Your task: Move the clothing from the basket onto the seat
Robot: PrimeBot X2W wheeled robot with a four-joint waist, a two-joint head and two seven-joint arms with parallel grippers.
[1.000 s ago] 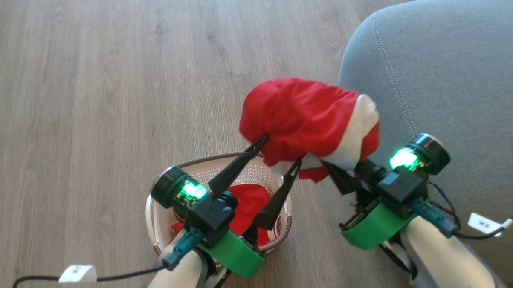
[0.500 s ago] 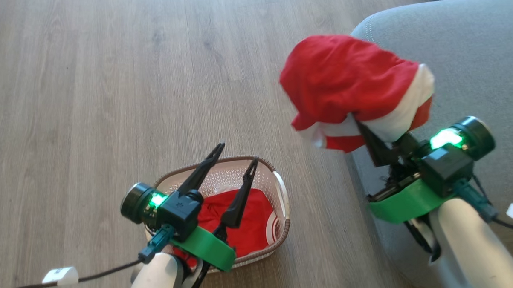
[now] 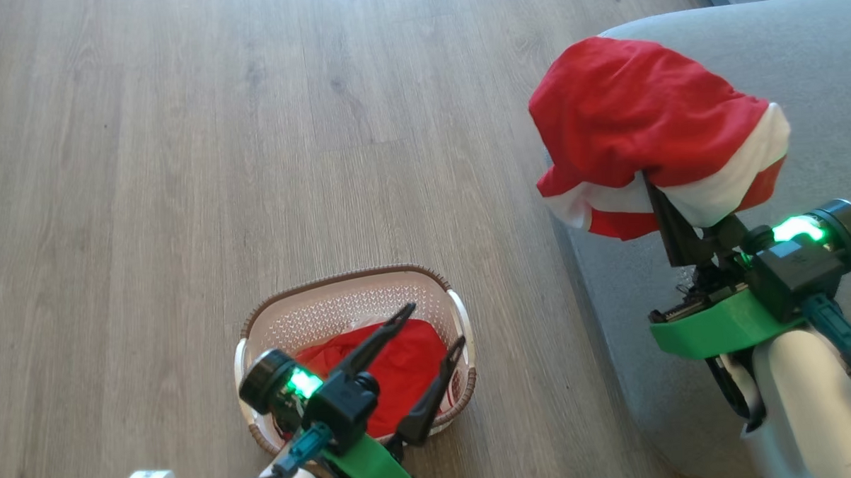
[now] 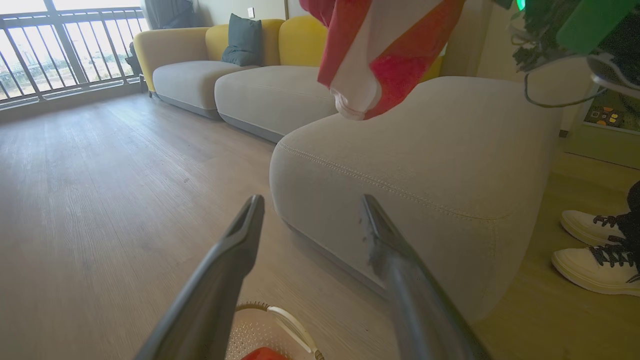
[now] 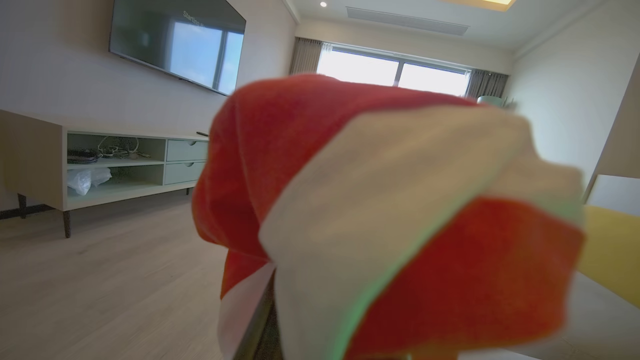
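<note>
Right gripper (image 3: 671,215) pinches the striped garment (image 3: 640,111), fabric draped over its fingertips, held above the seat (image 3: 808,49) edge; left gripper (image 3: 435,325) jaws spread, empty, over the basket (image 3: 342,279), 1 red garment (image 3: 402,371) inside; risks: released here, the part overhanging the floor may drag it off; the drape may snag the fingers.
</note>
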